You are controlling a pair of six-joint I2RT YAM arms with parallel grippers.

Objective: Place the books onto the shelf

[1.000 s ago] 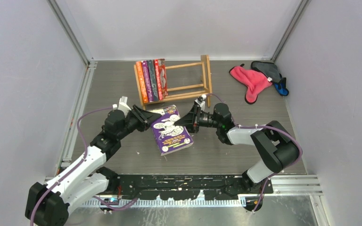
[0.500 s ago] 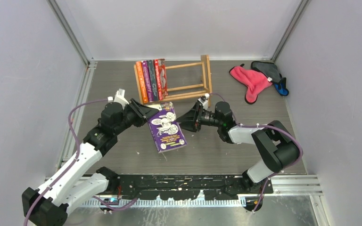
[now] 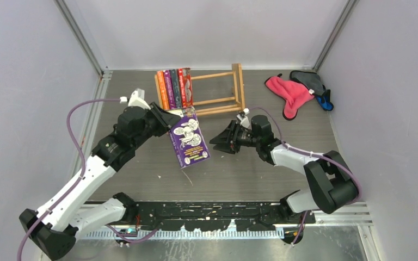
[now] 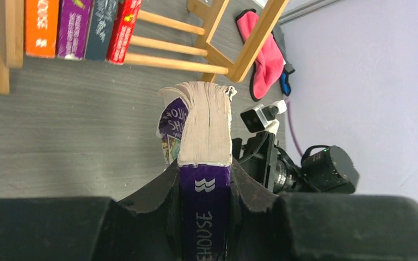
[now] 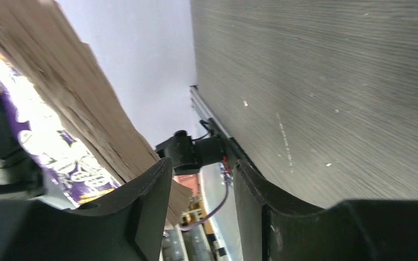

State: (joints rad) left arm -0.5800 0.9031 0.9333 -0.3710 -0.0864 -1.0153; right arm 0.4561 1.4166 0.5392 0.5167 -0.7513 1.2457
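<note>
My left gripper (image 3: 170, 122) is shut on the spine of a purple book (image 3: 189, 142) and holds it tilted above the table, just in front of the shelf (image 3: 217, 100). In the left wrist view the purple spine (image 4: 205, 209) sits clamped between both fingers, with the page edges (image 4: 207, 125) pointing away. Several books (image 3: 174, 88) stand upright at the left end of the wooden shelf (image 4: 182, 64). My right gripper (image 3: 217, 142) hovers open just right of the held book. In its wrist view the book (image 5: 60, 128) lies left of the gap, with nothing between the fingers (image 5: 141, 206).
A pink cloth (image 3: 288, 95), a grey cloth (image 3: 309, 80) and a small blue item (image 3: 326, 102) lie at the back right. The right part of the shelf holds no books. Grey enclosure walls stand close on three sides.
The left arm has lifted the purple book off the table and tipped it toward upright, nearer the shelf. The right gripper opened, came off the book's edge and drew back to the right.
</note>
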